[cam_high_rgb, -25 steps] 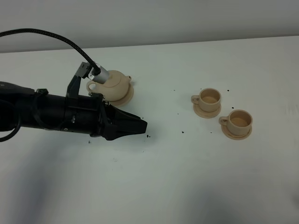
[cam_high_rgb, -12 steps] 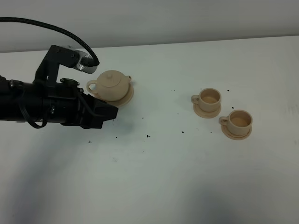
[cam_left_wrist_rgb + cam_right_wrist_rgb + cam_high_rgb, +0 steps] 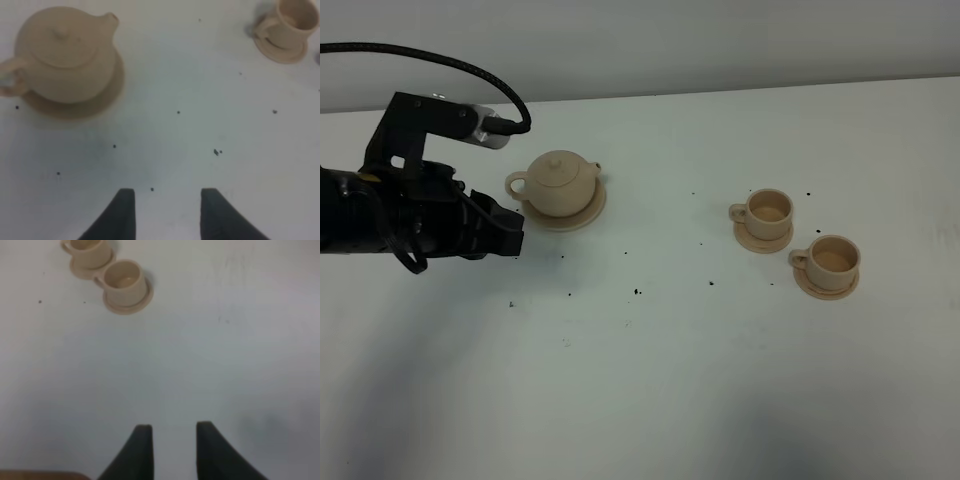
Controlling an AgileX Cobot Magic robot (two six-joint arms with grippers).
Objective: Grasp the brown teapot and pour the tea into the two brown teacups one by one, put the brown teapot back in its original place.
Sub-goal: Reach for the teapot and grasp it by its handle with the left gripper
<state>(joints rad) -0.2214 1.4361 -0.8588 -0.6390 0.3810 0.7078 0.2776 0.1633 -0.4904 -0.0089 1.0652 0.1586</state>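
Left gripper (image 3: 510, 233) hangs level over the table's (image 3: 720, 380) left side near the brown teapot (image 3: 558, 183), jaws apart, empty. Right gripper (image 3: 170, 429), parted too, only shows in its wrist view.

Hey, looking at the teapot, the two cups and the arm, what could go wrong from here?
1. The left gripper hangs open near the loop handle of the brown teapot; a careless approach could nudge the pot off its saucer.
2. The two teacups stand close together, so pouring into one might splash or bump the other.
3. The knobbed lid might slip if the pot is tipped steeply.
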